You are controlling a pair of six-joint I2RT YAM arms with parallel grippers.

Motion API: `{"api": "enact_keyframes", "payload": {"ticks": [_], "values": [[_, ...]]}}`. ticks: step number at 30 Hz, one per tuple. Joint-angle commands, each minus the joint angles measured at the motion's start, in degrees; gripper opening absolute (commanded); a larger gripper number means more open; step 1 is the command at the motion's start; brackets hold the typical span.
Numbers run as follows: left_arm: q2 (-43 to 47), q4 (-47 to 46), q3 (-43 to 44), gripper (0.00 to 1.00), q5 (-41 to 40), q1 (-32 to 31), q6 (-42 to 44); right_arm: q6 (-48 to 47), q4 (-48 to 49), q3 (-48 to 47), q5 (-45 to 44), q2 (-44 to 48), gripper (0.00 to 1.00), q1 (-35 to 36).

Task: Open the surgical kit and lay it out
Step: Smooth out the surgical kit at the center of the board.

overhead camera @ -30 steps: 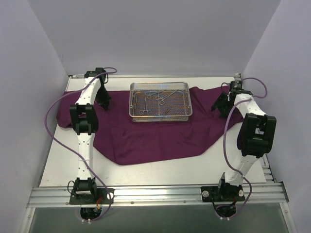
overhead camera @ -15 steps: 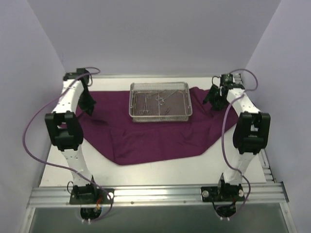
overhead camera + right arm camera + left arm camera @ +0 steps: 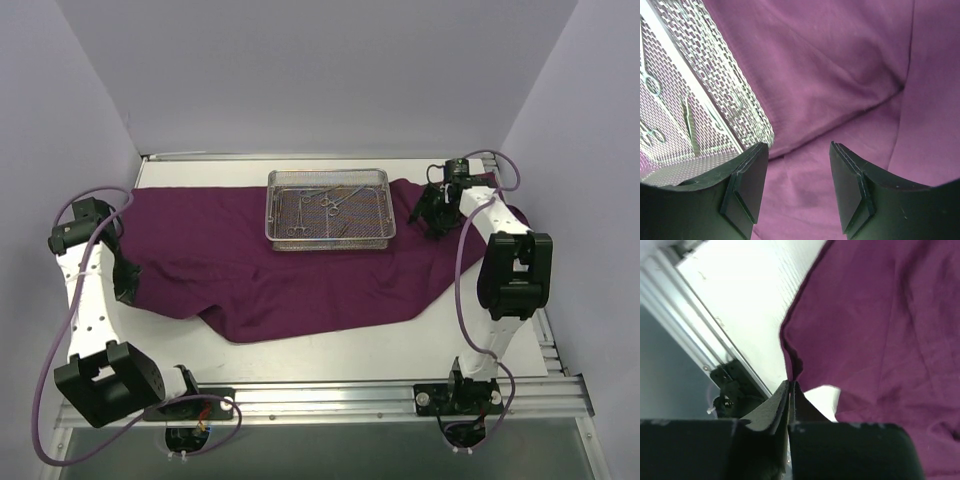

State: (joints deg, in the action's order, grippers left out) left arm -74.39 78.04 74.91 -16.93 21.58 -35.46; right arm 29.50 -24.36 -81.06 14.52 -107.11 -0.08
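Cloth (image 3: 880,315) pinched by left hand (image 3: 790,385), right hand (image 3: 797,147) spread

A mesh tray (image 3: 330,241) holding forceps (image 3: 329,205) sits on the spread purple cloth (image 3: 300,285).

The tray (image 3: 330,243) sits on the cloth (image 3: 300,285) toward the back of the table (image 3: 350,350). Its raised mesh sides block a sideways reach, but its top is open, with forceps (image 3: 330,205) lying flat inside. In front of the tray the cloth lies low and rumpled, then bare table gives wide room. Right of the tray, the right gripper (image 3: 799,150) hangs with jaws parted just off the tray's corner, with the right wall (image 3: 590,150) near. Left of the tray, only cloth runs out and up to the left gripper (image 3: 790,386), pinched onto the cloth's edge by the left wall (image 3: 50,130).
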Motion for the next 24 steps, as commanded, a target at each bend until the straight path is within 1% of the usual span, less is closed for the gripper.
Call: {"api": "enact_keyframes", "payload": {"ticks": [1,2,3,4,5,6,7,8,9,11,13,14,16,17,18,20,21,22,24], "values": [[0.7,14.2,3.7,0.07,-9.2,0.7,-4.2,0.3,-2.5,0.6,0.8,4.0,0.52,-0.3],[0.5,15.1,6.1,0.09,-10.9,0.7,-5.0,0.0,-2.9,-0.4,0.5,3.6,0.52,-0.3],[0.2,16.3,7.0,0.15,-12.7,1.1,-7.6,-0.2,-3.8,-1.1,0.2,3.4,0.52,-0.3],[0.1,17.0,7.6,0.18,-14.8,1.4,-8.0,-0.8,-4.5,-1.7,-1.2,3.1,0.52,-0.3],[0.1,17.0,7.9,0.20,-15.3,1.9,-8.2,-1.0,-4.9,-2.5,-1.8,2.9,0.52,-0.3],[0.1,17.0,8.0,0.29,-15.5,2.2,-8.7,-1.2,-5.5,-3.4,-2.4,2.4,0.53,-0.3],[0.2,16.9,7.9,0.31,-15.2,2.3,-8.7,-1.5,-5.7,-3.7,-3.6,2.3,0.53,-0.3],[0.4,16.8,7.8,0.37,-15.2,2.4,-8.9,-1.6,-6.0,-4.0,-4.3,1.7,0.53,-0.3],[0.6,16.5,7.8,0.40,-15.5,2.4,-8.8,-1.8,-6.3,-4.4,-4.9,1.6,0.53,-0.4],[1.1,15.7,8.7,0.42,-16.7,2.4,-7.7,-2.7,-7.0,-5.2,-6.9,0.3,0.55,-1.7],[1.4,13.2,9.6,0.44,-15.3,1.7,-6.0,-3.3,-8.5,-7.3,-8.8,-0.8,0.56,-3.1],[1.3,12.1,9.9,0.44,-12.5,1.4,-4.6,-3.9,-8.9,-8.1,-10.5,-2.0,0.57,-4.2],[0.7,6.6,9.3,0.45,-9.1,0.0,-3.0,-4.4,-9.3,-11.9,-12.7,-3.9,0.60,-4.7],[0.1,4.1,8.7,0.45,-5.9,-0.2,-1.0,-4.5,-9.4,-13.4,-14.1,-6.3,0.62,-4.9],[-0.5,1.7,8.1,0.44,-0.9,-0.7,1.2,-4.2,-10.0,-15.0,-14.3,-7.5,0.63,-5.1],[-2.1,-3.5,6.9,0.42,2.1,-3.0,2.1,-3.1,-9.0,-18.0,-14.3,-10.2,0.64,-5.8],[-2.4,-5.9,6.4,0.42,5.0,-4.0,3.5,-2.4,-7.4,-18.8,-16.5,-10.8,0.64,-6.3],[-3.6,-8.6,6.1,0.42,6.2,-4.7,3.9,-1.4,-6.4,-19.6,-16.9,-11.6,0.64,-6.6],[-5.5,-9.8,6.0,0.40,8.0,-5.9,4.5,-0.4,-7.5,-24.6,-17.5,-15.4,0.62,-7.0]]}}
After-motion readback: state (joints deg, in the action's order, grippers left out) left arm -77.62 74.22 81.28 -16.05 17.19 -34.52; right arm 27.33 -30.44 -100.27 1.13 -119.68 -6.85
